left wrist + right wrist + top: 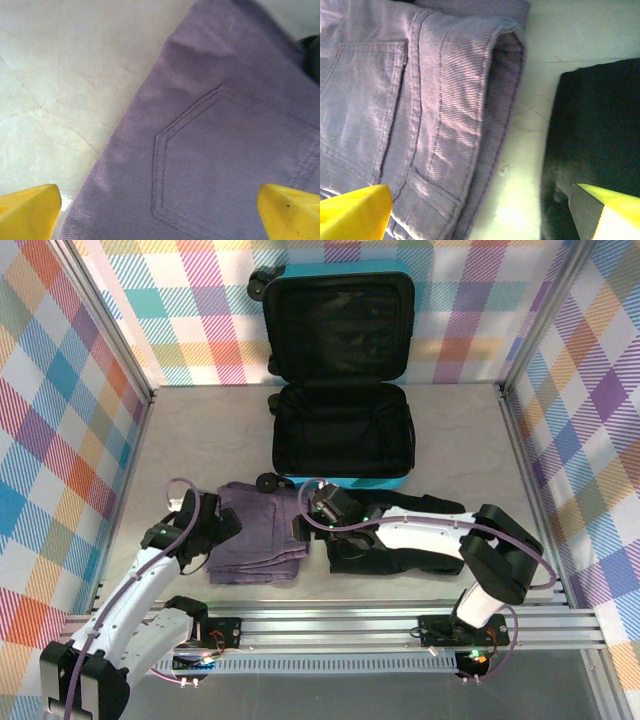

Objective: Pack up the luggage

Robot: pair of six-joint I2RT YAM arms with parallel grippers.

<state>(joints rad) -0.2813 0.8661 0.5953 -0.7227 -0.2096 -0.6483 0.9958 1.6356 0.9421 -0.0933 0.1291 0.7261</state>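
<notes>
The luggage, a turquoise hard-shell case with black lining, lies open at the back of the table, its lid leaning on the rear wall. Folded purple trousers lie in front of it. My left gripper hovers open over their left edge, its yellow fingertips wide apart above a back pocket. My right gripper stands open across their right edge. One of its fingertips is over the purple waistband, the other over a black garment.
The folded black clothes lie right of the purple ones, partly under my right arm. A narrow strip of bare table separates the two piles. Metal rails and checked walls bound the table.
</notes>
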